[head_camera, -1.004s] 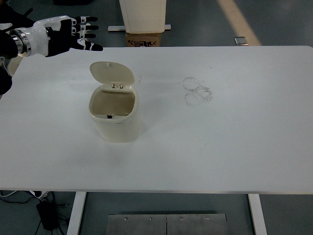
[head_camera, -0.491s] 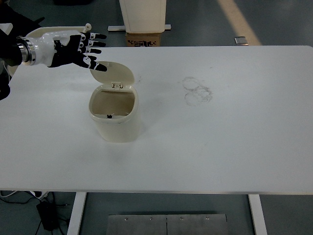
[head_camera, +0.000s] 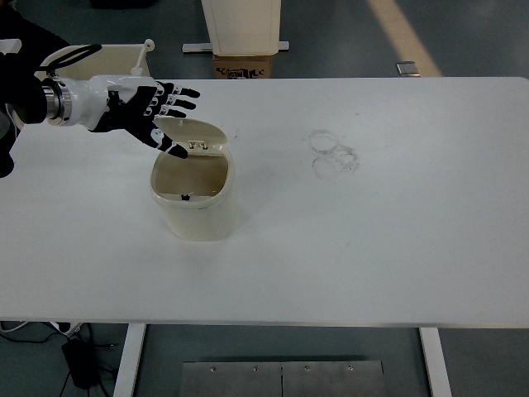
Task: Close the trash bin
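We note left hand (head_camera: 136,110), fingers spread, at the raised lid (head_camera: 198,134) of the cream trash bin (head_camera: 198,211), table's (head_camera: 397,240) left half.

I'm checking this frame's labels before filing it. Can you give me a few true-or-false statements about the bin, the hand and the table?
1. The trash bin is fully closed. False: its lid is raised and the inside shows.
2. The left hand is at the lid with fingers spread. True.
3. The right hand is pressing on the bin. False: no right hand is in view.
4. The bin stands upright on the white table. True.
5. Faint ring marks lie right of the bin. True.
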`<state>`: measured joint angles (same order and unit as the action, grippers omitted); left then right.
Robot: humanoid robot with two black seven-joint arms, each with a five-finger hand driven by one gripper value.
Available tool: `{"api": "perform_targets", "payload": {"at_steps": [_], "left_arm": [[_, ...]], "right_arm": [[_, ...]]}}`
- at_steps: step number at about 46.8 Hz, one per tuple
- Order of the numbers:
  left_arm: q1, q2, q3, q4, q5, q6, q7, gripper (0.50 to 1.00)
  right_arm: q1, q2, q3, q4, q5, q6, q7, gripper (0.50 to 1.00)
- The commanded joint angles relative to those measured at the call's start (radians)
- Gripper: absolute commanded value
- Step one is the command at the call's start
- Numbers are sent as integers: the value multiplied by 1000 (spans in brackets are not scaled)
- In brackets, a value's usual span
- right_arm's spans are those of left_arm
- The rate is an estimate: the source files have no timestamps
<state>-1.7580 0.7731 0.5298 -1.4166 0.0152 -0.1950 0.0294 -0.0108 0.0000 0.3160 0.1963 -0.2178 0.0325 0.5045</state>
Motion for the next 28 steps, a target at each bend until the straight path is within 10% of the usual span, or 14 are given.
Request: {"api": "perform_targets", "payload": {"at_steps": [1, 28], "left_arm": [[-8, 2, 6, -24, 6, 0, 0, 1000], [-12, 2, 42, -102, 6, -20, 0, 1000]], "right_arm": [[0, 0, 0, 0, 0, 0, 0, 991], [0, 0, 0, 2, 0, 1, 0, 991]]}}
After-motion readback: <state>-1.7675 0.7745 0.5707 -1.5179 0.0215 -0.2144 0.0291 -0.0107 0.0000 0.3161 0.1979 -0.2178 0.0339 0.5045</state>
